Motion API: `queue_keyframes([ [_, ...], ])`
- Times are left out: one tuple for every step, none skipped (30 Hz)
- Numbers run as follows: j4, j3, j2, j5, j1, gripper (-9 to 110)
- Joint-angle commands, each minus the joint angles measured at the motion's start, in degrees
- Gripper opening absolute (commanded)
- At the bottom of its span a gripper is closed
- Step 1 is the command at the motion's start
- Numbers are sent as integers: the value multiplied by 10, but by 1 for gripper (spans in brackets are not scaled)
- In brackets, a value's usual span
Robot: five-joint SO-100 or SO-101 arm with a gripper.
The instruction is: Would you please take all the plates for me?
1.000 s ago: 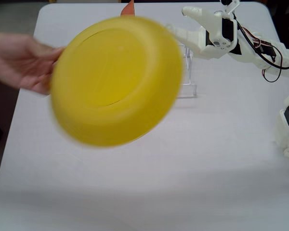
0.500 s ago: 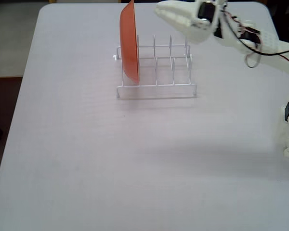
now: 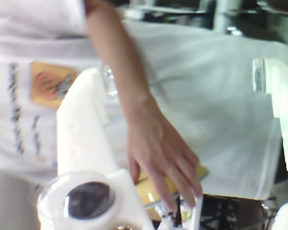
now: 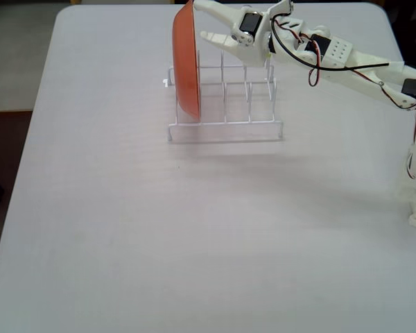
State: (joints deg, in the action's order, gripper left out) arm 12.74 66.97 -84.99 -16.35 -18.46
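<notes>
Your gripper (image 4: 199, 19) is spread open and holds nothing; it hangs over the white wire rack (image 4: 225, 104) at the far side of the worktop (image 4: 194, 229). The orange plate (image 4: 185, 59) stands on edge in the rack's leftmost slot in the fixed view, just left of your fingertips and nearly touching them. Its face looks along the rack, so its rim runs toward and away from the camera; you would need one finger on each side of that rim near the top. In the wrist view a person's hand (image 3: 158, 148) sits over something yellow (image 3: 151, 189), perhaps a plate, though that is too blurred to tell.
</notes>
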Motion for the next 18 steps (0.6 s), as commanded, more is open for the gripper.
queue_keyframes([
  [59,-66,0,26,-6,39],
  [76,-76,7,33,-7,39],
  [90,-85,14,39,-8,39],
  [101,-95,24,44,-10,40],
  [109,-105,34,48,-11,40],
  [111,-114,45,50,-14,41],
  [111,-124,55,50,-18,41],
  [111,-136,66,46,-20,41],
  [111,-151,76,40,-23,40],
  [114,-168,88,34,-26,40],
  [118,-186,98,27,-29,40],
  [123,-203,108,20,-32,40],
  [130,-221,120,18,-35,40],
  [135,-239,130,16,-37,40],
  [138,-251,140,14,-38,39],
  [138,-259,148,16,-40,38],
  [138,-266,156,18,-40,38],
  [138,-273,163,20,-41,37],
])
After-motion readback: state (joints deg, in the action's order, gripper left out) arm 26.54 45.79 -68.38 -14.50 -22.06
